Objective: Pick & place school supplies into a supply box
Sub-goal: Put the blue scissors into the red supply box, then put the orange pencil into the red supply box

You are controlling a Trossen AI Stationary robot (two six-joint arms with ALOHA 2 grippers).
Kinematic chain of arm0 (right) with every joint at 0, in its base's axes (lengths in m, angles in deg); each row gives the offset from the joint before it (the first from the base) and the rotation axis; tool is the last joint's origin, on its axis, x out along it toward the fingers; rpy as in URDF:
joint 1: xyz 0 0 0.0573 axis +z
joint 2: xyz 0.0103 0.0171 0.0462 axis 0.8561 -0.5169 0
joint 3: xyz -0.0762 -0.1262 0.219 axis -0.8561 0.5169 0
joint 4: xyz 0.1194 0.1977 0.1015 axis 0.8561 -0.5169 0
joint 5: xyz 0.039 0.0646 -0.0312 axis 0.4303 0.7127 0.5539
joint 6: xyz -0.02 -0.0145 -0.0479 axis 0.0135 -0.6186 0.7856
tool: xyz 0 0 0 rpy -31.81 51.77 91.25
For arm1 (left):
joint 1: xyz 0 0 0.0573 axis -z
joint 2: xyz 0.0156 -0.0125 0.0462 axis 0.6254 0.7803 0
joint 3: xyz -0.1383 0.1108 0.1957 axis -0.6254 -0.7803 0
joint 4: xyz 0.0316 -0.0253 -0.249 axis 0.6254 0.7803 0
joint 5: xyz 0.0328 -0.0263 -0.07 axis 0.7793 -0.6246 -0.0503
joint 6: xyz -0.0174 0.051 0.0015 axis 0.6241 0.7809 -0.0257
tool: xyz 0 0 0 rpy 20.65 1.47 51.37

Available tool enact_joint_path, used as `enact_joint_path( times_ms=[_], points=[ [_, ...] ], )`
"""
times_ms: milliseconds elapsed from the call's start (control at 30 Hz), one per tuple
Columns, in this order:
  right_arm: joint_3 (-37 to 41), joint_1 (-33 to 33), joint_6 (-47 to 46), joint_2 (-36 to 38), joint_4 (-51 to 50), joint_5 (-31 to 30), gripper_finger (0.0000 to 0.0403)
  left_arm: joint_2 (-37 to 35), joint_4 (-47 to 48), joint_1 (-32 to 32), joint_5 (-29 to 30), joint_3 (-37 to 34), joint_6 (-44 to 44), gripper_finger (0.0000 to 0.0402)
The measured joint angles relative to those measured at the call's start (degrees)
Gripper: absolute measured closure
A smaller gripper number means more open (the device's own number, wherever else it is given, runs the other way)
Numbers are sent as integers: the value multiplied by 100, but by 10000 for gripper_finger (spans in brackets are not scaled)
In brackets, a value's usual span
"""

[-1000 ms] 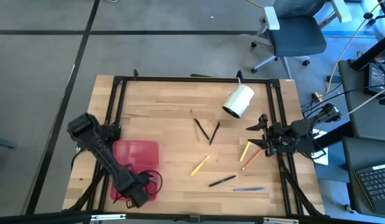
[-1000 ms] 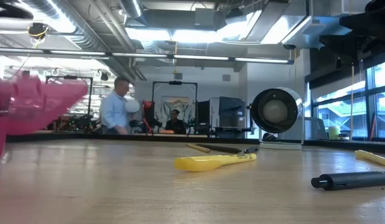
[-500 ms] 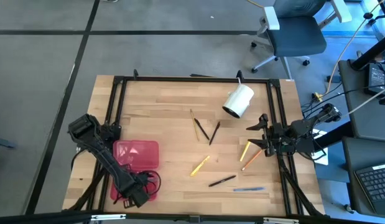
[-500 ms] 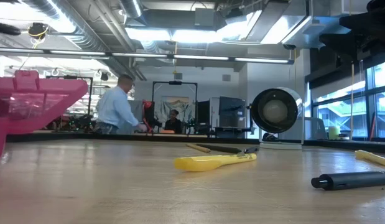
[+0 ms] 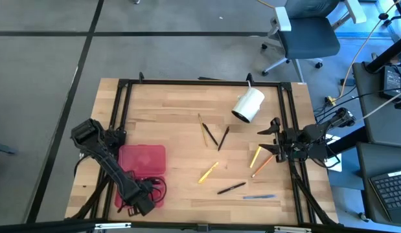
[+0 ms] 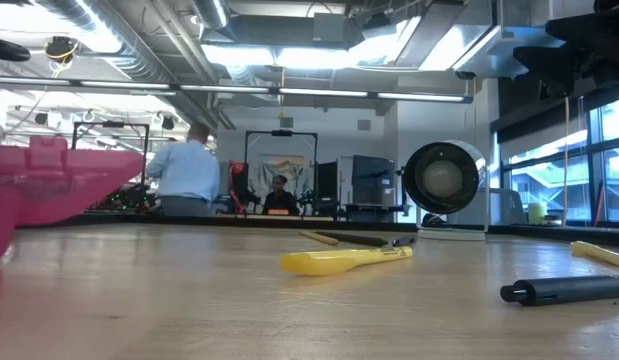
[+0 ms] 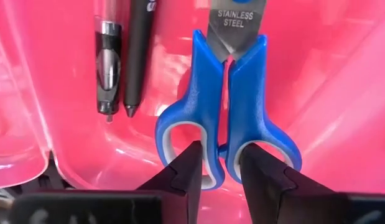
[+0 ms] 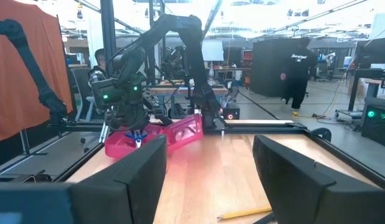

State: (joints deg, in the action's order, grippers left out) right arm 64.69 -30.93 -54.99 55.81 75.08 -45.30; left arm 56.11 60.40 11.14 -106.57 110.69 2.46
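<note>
Gripping the blue-handled scissors point(image 7: 226, 118) over the red supply box point(image 5: 142, 158), lower left, the left gripper point(image 7: 218, 171) is risking snagging; jaws partly closed. The right gripper point(image 8: 208, 171) is gaping empty.

One scissors point(image 7: 228, 106), two pens in the case point(image 5: 142, 158), eight on the table point(image 5: 168, 103).

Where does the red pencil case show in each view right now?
High view: red pencil case, table's near-left, under the left arm.
Low view: far left edge.
Left wrist view: fills the picture.
Right wrist view: middle-left, far across the table.
Shared landmark: blue-handled scissors.
</note>
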Motion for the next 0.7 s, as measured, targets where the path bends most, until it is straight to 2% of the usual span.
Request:
enact_joint_path(
  times_ms=[467,700],
  points=[
    [0,0,0,1,1,0,161,0,179,112,-47,0,2,263],
    [0,-2,0,1,2,0,161,-5,393,157,-365,0,-159,260]
  ],
)
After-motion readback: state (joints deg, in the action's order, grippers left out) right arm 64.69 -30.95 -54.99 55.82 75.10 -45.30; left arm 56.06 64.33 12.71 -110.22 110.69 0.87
